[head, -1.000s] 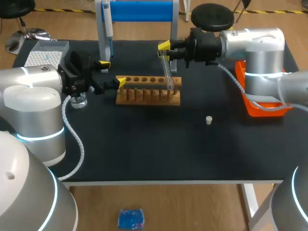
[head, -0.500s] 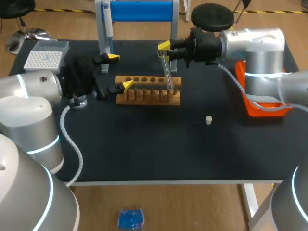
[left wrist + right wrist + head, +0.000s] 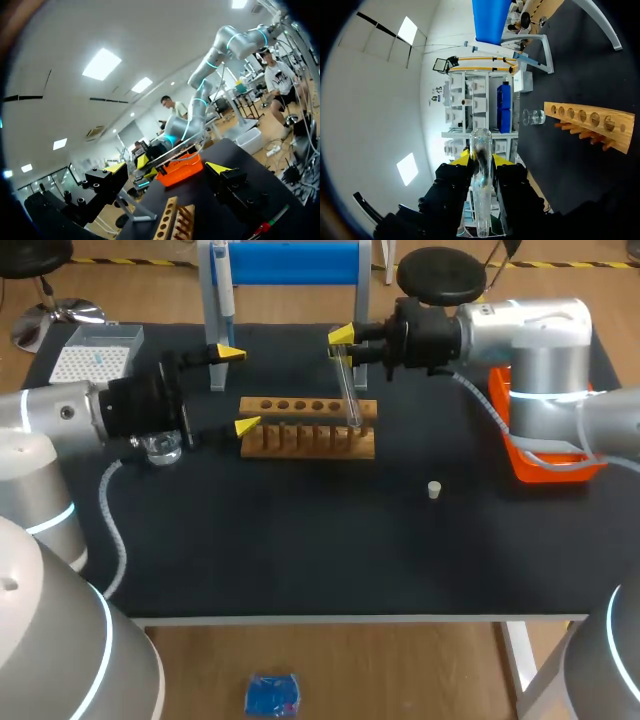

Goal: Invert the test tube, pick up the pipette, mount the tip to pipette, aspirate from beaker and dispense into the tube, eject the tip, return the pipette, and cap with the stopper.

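R hand (image 3: 338,343) grips test tube (image 3: 347,390) at rack (image 3: 300,440); L hand (image 3: 238,389) spread

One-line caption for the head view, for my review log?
Right gripper holds a test tube at the wooden rack; left gripper, open, sits near the beaker.

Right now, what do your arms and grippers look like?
The left arm and right arm are rounded silver-grey cylinders with cyan rings. The left gripper and right gripper are black with yellow tips. White coiled cables trail from both wrists.
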Tool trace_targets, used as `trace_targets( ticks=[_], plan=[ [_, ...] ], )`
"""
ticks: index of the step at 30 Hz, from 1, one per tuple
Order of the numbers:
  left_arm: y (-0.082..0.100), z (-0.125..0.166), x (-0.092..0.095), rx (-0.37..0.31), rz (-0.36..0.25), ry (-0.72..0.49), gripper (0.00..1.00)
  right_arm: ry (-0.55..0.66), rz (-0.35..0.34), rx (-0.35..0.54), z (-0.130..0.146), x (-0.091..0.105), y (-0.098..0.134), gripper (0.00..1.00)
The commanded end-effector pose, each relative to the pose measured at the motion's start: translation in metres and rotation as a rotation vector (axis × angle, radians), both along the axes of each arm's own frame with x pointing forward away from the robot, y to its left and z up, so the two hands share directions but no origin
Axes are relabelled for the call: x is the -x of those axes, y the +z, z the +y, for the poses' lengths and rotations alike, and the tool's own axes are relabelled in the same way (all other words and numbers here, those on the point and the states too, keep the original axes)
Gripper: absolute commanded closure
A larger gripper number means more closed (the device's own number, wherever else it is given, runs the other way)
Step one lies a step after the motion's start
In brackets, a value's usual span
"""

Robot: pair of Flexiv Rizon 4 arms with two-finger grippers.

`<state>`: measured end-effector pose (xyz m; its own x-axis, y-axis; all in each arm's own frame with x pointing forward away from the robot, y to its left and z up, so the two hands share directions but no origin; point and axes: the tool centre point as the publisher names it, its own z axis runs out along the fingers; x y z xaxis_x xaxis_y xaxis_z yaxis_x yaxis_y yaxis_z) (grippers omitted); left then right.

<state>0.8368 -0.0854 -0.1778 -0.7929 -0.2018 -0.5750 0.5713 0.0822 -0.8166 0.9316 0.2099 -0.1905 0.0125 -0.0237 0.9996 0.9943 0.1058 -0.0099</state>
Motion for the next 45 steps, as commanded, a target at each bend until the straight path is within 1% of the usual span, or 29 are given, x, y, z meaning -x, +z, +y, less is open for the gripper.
trace_targets(
  ticks=[1,2,3,4,5,7,11,12,15,17,19,20,21,22,37,39,40,42,45],
  plan=[
    [0.0,-0.004,-0.006,0.032,-0.241,-0.208,0.0,0.0,0.0,0.004,-0.001,0.001,0.001,1.0],
    [0.0,-0.008,-0.006,-0.046,-0.268,-0.189,0.0,0.0,0.0,0.004,-0.001,0.001,0.001,1.0],
    [0.0,-0.01,-0.005,-0.075,-0.297,-0.166,0.0,0.0,0.0,0.004,-0.001,0.001,0.001,1.0],
    [0.0,-0.013,-0.004,-0.095,-0.345,-0.14,0.0,0.0,0.0,0.004,-0.001,0.001,0.001,1.0],
    [0.0,-0.016,-0.002,-0.105,-0.381,-0.127,0.0,0.0,0.0,0.004,-0.001,0.001,0.001,1.0],
    [0.0,-0.024,0.002,-0.148,-0.437,-0.086,0.0,0.0,0.0,0.004,-0.001,0.001,0.001,1.0],
    [-0.002,-0.037,0.009,-0.212,-0.5,-0.008,0.0,0.0,0.0,0.004,-0.001,0.001,0.001,1.0],
    [-0.002,-0.04,0.011,-0.238,-0.508,0.023,0.0,0.0,0.0,0.004,-0.001,0.001,0.001,1.0],
    [-0.002,-0.047,0.014,-0.251,-0.543,0.065,0.0,0.0,0.0,0.004,-0.001,0.001,0.001,1.0],
    [-0.003,-0.051,0.013,-0.237,-0.559,0.077,0.0,0.0,0.0,0.004,-0.001,0.001,0.001,1.0],
    [-0.004,-0.054,0.012,-0.239,-0.571,0.082,0.0,0.0,0.0,0.004,-0.001,0.001,0.001,1.0],
    [-0.003,-0.057,0.011,-0.254,-0.569,0.08,0.0,0.0,0.0,0.004,-0.001,0.001,0.001,1.0],
    [-0.004,-0.058,0.01,-0.253,-0.569,0.078,0.0,0.0,0.0,0.004,-0.001,0.001,0.001,1.0],
    [-0.004,-0.059,0.009,-0.226,-0.58,0.059,0.0,0.0,0.0,0.004,-0.001,0.001,0.001,1.0],
    [-0.004,-0.059,0.009,-0.226,-0.58,0.059,0.0,0.0,0.0,0.004,-0.001,0.001,0.001,1.0],
    [0.0,-0.067,0.009,-0.256,-0.673,0.07,0.0,0.0,0.0,0.004,-0.001,0.001,0.001,1.0],
    [0.001,-0.07,0.008,-0.264,-0.71,0.07,0.0,0.0,0.0,0.004,-0.001,0.001,0.001,1.0],
    [0.003,-0.078,0.007,-0.287,-0.779,0.073,0.0,0.0,0.0,0.004,-0.001,0.001,0.001,1.0],
    [0.005,-0.088,0.006,-0.309,-0.861,0.077,0.0,0.0,0.0,0.004,-0.001,0.001,0.001,1.0]
  ],
)
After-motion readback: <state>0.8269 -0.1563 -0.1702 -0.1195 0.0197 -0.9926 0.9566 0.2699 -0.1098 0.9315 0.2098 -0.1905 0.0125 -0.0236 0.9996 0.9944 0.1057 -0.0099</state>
